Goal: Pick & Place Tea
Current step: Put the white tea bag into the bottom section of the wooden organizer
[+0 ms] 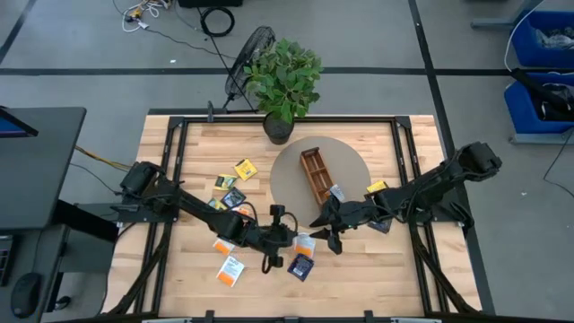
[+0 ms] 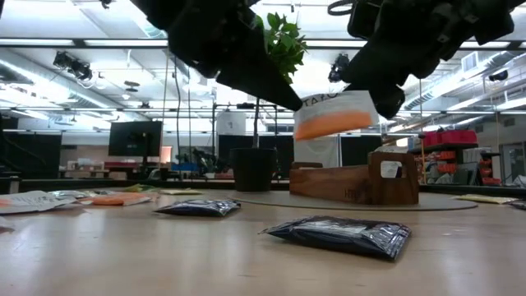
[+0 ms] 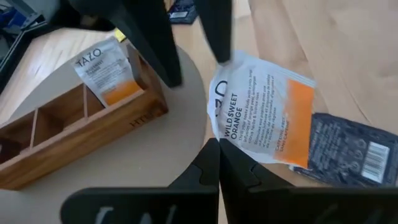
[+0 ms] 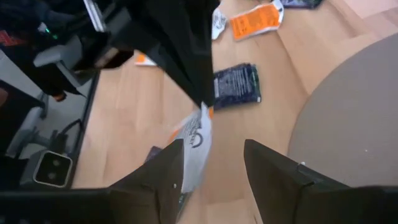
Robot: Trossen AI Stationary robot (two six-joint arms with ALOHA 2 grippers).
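Observation:
An orange-and-white tea sachet (image 3: pixel 261 109) hangs in the air near the table's middle, with my left gripper (image 3: pixel 214 155) shut on it. My right gripper (image 4: pixel 214 168) is open and faces the left one. The sachet (image 4: pixel 196 140) stands between its fingers, close to one of them; whether it touches, I cannot tell. The long wooden tray (image 1: pixel 316 175) lies on a round grey mat (image 1: pixel 287 179), and another orange-and-white sachet (image 3: pixel 102 68) stands in its near compartment. My left gripper pinches the sachet by a white edge (image 3: pixel 235 144), between its two shut fingers. In the low view the fingers (image 2: pixel 271 86) come slanting down from the table's left. The sachet (image 2: pixel 337 115) is lifted clear of the table, white part up and orange band down.
Several loose sachets lie on the table: yellow ones (image 1: pixel 244 168) at the left, an orange-and-white one (image 1: pixel 231 269) and a navy one (image 1: pixel 300 266) near the front, more under my right arm (image 1: pixel 377 187). A potted plant (image 1: pixel 285 76) stands at the far edge.

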